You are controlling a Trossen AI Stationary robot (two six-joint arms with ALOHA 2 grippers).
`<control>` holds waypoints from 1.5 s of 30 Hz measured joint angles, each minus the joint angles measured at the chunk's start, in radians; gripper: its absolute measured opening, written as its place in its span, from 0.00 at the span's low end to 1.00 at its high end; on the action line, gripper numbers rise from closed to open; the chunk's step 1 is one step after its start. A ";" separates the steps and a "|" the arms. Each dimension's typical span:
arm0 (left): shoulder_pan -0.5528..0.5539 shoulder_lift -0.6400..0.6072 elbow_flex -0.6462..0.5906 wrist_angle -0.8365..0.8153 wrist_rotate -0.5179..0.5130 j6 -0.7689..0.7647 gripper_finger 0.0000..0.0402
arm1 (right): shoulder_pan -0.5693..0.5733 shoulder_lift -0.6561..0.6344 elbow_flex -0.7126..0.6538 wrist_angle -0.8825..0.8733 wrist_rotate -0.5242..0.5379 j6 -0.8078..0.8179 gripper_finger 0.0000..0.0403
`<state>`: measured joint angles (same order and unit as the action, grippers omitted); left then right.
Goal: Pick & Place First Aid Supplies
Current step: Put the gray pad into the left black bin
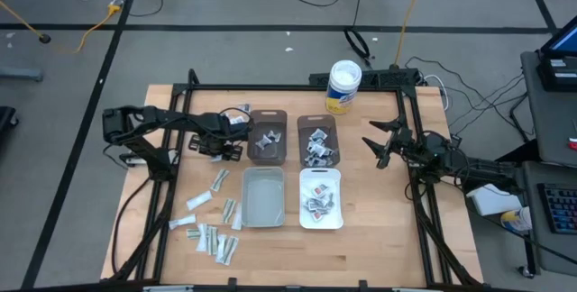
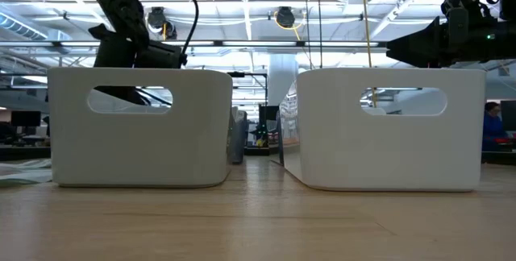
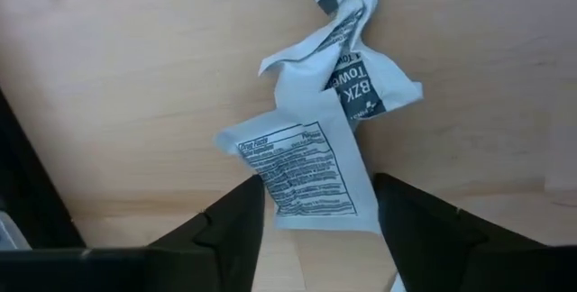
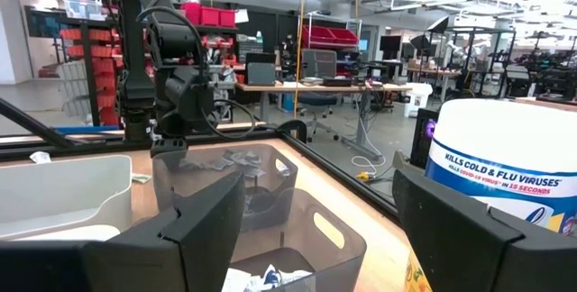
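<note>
- Left end effector (image 1: 231, 147), fingers apart astride a packet (image 3: 311, 175), beside brown bin (image 1: 268, 136); bare desk (image 1: 379, 193) to the right.
- Right end effector (image 1: 380, 143) open near desk edge.
- White bin (image 1: 321, 199) holds packets.

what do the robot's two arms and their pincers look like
Both arms are black and jointed, with boxy segments. Left arm carries a looping black cable. Left pincer and right pincer each have two dark, flat, wedge-shaped fingers. No markings show.
</note>
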<state>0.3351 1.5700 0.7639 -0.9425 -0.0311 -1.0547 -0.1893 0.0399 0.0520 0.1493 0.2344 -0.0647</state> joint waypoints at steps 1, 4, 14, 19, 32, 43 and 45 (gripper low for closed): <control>0.000 0.000 0.000 0.004 0.001 0.002 0.50 | 0.000 0.000 0.000 0.000 0.000 0.000 0.69; -0.001 0.001 0.000 0.010 0.004 0.003 0.41 | 0.000 0.000 0.000 0.000 0.000 -0.001 0.69; -0.001 0.002 -0.001 0.011 0.008 0.006 0.17 | 0.000 0.000 0.000 0.000 0.000 0.000 0.69; 0.000 0.002 -0.004 0.003 0.004 0.022 0.12 | 0.000 0.000 0.000 0.000 0.000 0.000 0.69; 0.000 -0.169 -0.005 -0.050 0.031 0.011 0.10 | 0.000 0.000 0.000 0.000 0.000 0.000 0.69; 0.002 -0.269 0.095 -0.230 0.058 0.035 0.10 | 0.000 0.000 0.000 0.000 0.000 -0.002 0.69; 0.004 -0.277 0.135 -0.259 0.060 0.051 0.10 | 0.000 0.000 0.000 0.000 0.000 -0.003 0.69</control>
<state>0.3393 1.2927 0.8992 -1.2019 0.0287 -1.0039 -0.1893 0.0399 0.0517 0.1490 0.2344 -0.0673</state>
